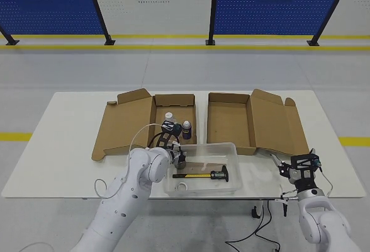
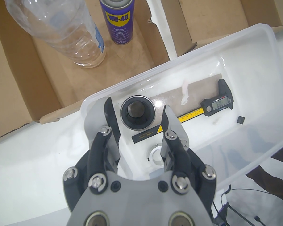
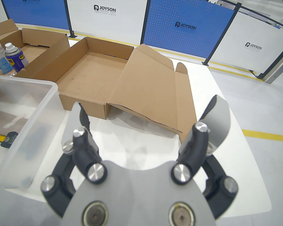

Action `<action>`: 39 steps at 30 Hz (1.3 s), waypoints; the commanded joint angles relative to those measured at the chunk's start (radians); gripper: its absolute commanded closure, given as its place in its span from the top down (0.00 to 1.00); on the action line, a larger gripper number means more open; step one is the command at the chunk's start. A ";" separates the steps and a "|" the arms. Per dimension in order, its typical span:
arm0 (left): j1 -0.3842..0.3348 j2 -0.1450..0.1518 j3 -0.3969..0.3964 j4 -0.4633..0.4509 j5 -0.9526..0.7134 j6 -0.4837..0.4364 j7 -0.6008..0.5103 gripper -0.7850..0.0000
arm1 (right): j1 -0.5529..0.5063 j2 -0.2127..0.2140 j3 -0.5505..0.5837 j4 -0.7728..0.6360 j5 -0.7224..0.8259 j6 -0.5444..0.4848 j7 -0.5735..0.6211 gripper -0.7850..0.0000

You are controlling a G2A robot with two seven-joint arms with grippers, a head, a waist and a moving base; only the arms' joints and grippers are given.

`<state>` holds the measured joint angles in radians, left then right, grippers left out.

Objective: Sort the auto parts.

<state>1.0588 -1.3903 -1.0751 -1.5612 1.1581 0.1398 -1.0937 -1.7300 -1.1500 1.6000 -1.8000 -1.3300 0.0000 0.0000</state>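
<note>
Cardboard: two boxes point(image 1: 172, 101) point(image 1: 228, 126), one clear bin point(image 1: 216, 145); left hand point(image 2: 136, 104) and right hand point(image 3: 147, 101) both spread.

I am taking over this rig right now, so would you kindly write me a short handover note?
Left gripper: open, over the clear bin, jaws either side of the black ring part, not closed on it.
Right gripper: open, holding nothing, above the table by the right box.
In the bin: caliper, small white ring, small black piece.
Done: spray can and clear bottle stand in the left box.
Left: the four parts in the bin.
</note>
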 commanded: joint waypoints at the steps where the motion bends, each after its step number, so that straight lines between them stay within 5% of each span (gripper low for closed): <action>1: -0.005 0.000 0.005 0.006 0.008 -0.001 -0.006 0.49 | 0.000 0.000 0.000 0.000 0.000 0.000 0.000 1.00; 39: -0.038 -0.014 0.032 0.089 -0.051 -0.029 -0.021 0.42 | 0.000 0.000 0.000 0.000 0.000 0.000 0.000 1.00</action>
<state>1.0203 -1.4035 -1.0425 -1.4722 1.1162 0.1144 -1.1160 -1.7300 -1.1500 1.6000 -1.8000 -1.3300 0.0000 0.0000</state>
